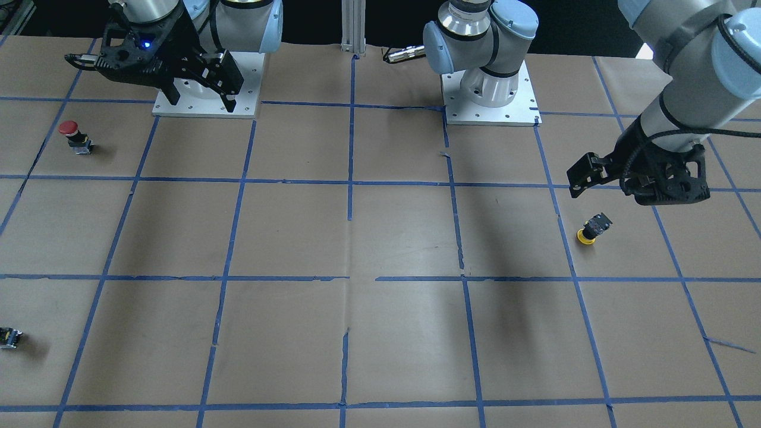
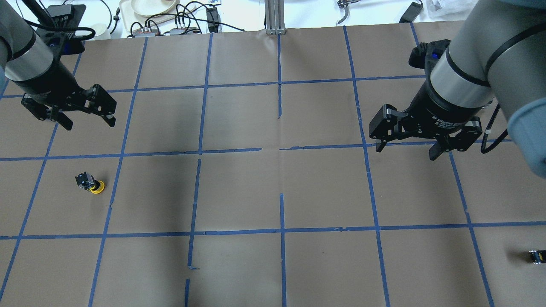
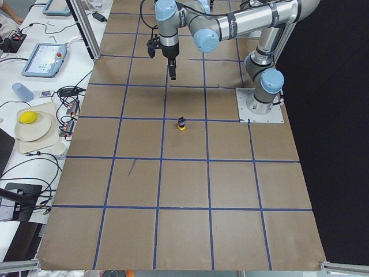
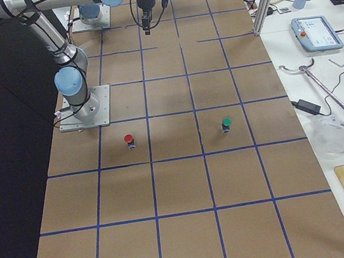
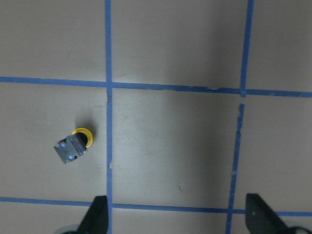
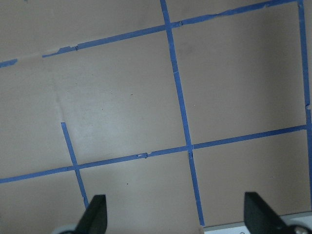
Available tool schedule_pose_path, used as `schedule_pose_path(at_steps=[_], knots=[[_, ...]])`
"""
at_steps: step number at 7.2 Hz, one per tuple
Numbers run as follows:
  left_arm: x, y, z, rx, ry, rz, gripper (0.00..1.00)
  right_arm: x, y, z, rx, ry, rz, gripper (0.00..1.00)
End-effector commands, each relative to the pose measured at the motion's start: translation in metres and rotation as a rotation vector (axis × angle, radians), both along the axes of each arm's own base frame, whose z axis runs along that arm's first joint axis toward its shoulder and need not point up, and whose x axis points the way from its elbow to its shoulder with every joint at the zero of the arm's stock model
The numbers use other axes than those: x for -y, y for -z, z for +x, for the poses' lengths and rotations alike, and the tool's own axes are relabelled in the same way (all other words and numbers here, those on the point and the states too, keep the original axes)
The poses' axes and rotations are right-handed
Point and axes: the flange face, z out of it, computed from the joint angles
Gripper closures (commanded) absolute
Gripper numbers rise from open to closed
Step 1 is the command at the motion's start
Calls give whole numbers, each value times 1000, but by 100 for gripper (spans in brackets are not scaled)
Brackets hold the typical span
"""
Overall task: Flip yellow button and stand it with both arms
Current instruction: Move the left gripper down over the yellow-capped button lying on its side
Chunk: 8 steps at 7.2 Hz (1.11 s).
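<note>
The yellow button (image 1: 593,229) rests upside down on its yellow cap with the black body tilted up, on the brown paper on my left side. It also shows in the overhead view (image 2: 90,183), the exterior left view (image 3: 181,123) and the left wrist view (image 5: 75,145). My left gripper (image 2: 89,124) hovers open and empty above the table, on the far side of the button (image 1: 636,196) (image 5: 178,219). My right gripper (image 2: 407,151) hangs open and empty over bare paper on the right side (image 1: 202,102) (image 6: 175,219).
A red-capped button (image 1: 74,137) stands on my right side, also in the exterior right view (image 4: 128,139). A green-capped button (image 4: 226,123) stands farther out. Base plates (image 1: 205,110) (image 1: 490,116) sit near me.
</note>
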Motion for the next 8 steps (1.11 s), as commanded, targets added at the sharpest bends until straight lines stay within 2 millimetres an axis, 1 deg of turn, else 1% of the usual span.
schedule_pose_path(at_steps=[1, 2, 3, 4, 5, 6, 7, 8], knots=[[-1, 53, 52, 21, -68, -28, 0, 3, -2, 0, -6, -4, -8, 0], [1, 84, 70, 31, -94, -32, 0, 3, -3, -6, -31, 1, -2, 0], [-2, 110, 77, 21, -100, -4, 1, 4, -2, -7, -38, 4, -1, 0], [-17, 130, 93, 5, -135, 28, 1, 2, -2, -5, -23, 6, -3, 0], [-24, 140, 103, 8, -154, 27, 1, 2, -3, -4, -21, 6, -12, 0], [-28, 143, 108, 47, -160, 36, 1, 9, -1, -4, -21, 8, -32, 0], [-34, 154, 105, 44, -173, 52, 2, 22, 2, -5, -24, 4, -69, 0], [-39, 166, 101, 53, -175, 34, 2, 22, 5, -5, -23, 4, -61, 0]])
